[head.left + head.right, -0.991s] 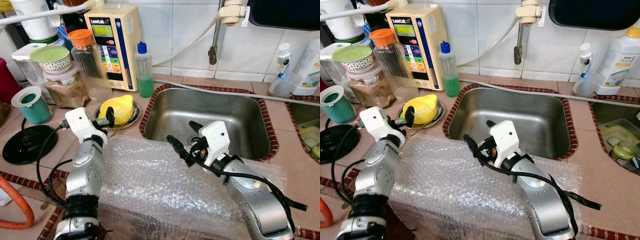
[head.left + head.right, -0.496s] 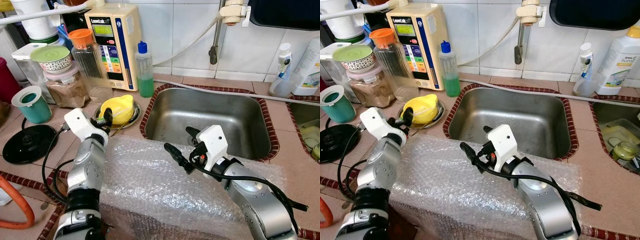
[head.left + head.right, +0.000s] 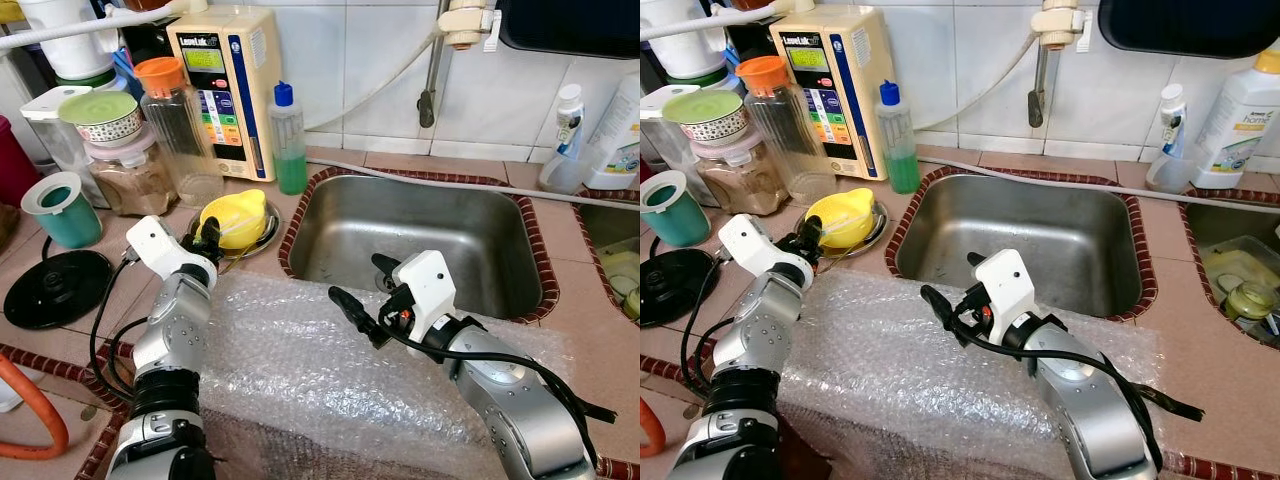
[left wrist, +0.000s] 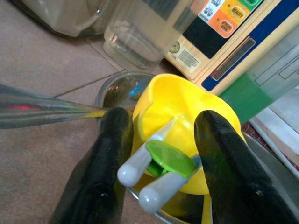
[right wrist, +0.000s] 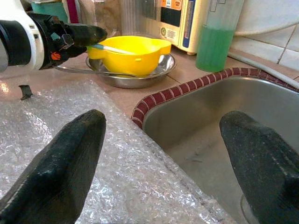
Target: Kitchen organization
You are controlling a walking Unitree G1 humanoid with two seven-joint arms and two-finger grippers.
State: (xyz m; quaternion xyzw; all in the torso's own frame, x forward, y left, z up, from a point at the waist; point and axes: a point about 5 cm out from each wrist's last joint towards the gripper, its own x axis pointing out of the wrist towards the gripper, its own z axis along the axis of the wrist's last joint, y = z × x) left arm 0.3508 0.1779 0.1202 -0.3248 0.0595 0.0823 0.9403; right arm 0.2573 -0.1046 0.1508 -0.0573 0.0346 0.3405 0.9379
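Yellow bowl (image 4: pixel 187 126) between left hand (image 4: pixel 161 154) open fingers

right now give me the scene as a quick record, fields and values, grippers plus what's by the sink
left gripper: open, fingers either side of the utensil handles in the yellow bowl
yellow bowl: in a metal dish, left of the sink
utensils: two pale handles and a green piece in the bowl
right gripper: open, holding nothing, at the sink's front edge
sink: steel basin
bubble wrap: spread on the counter under both arms
green soap bottle: upright behind the bowl
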